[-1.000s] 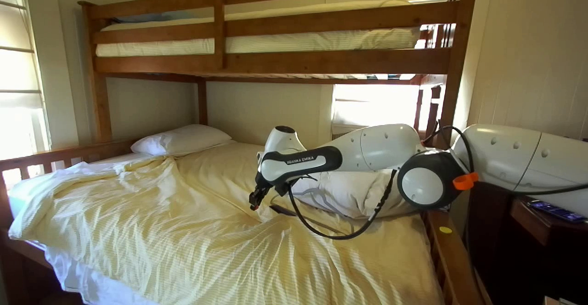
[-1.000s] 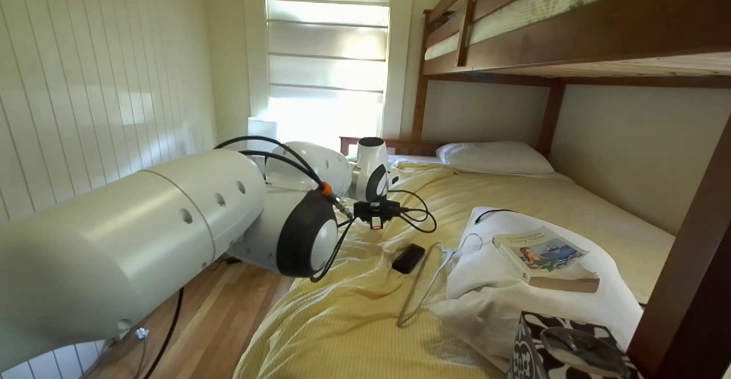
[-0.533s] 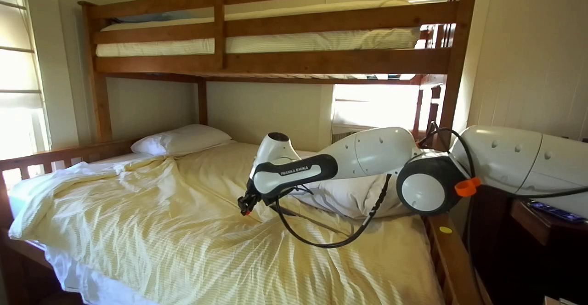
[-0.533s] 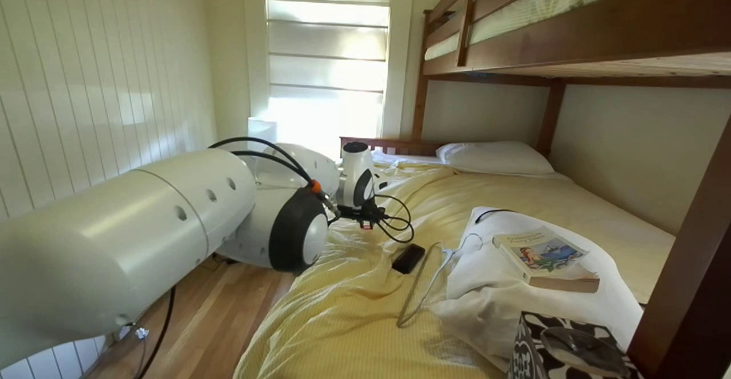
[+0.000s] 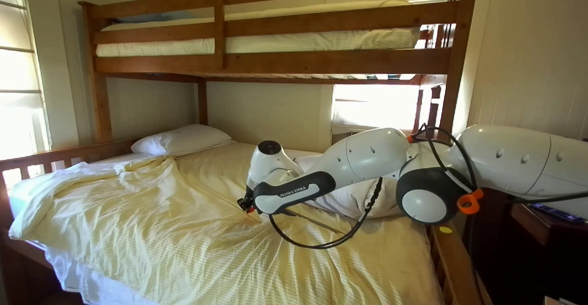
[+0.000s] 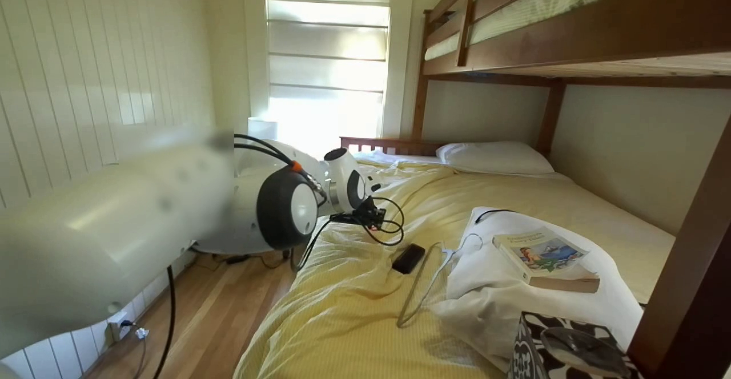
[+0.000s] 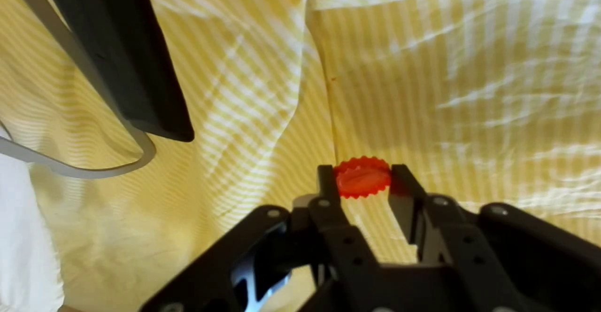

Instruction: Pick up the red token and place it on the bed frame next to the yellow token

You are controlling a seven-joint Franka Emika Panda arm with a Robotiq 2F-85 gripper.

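The red token (image 7: 362, 177), a small disc with a scalloped edge, is pinched between the two fingertips of my gripper (image 7: 363, 176). In an exterior view it is only a red speck at the tips of the gripper (image 5: 246, 205), which hangs low over the striped yellow bedspread (image 5: 183, 231); how large the gap below is I cannot tell. The yellow token (image 5: 445, 230) lies flat on the side rail of the wooden bed frame (image 5: 455, 268), far from the gripper at the right. The arm's large joint is close above that rail.
A black case (image 6: 409, 258) and a wire hanger (image 6: 420, 293) lie on the bedspread near the hand. Behind them, a book (image 6: 545, 256) rests on a white pillow (image 6: 480, 310), beside a patterned box (image 6: 525, 350). A black cable (image 5: 321, 247) loops under the forearm. The upper bunk (image 5: 340, 61) spans overhead.
The hand has tilted over the bedspread, and the arm's large joint has come down towards the rail with the yellow token. The red speck stays at the fingertips.
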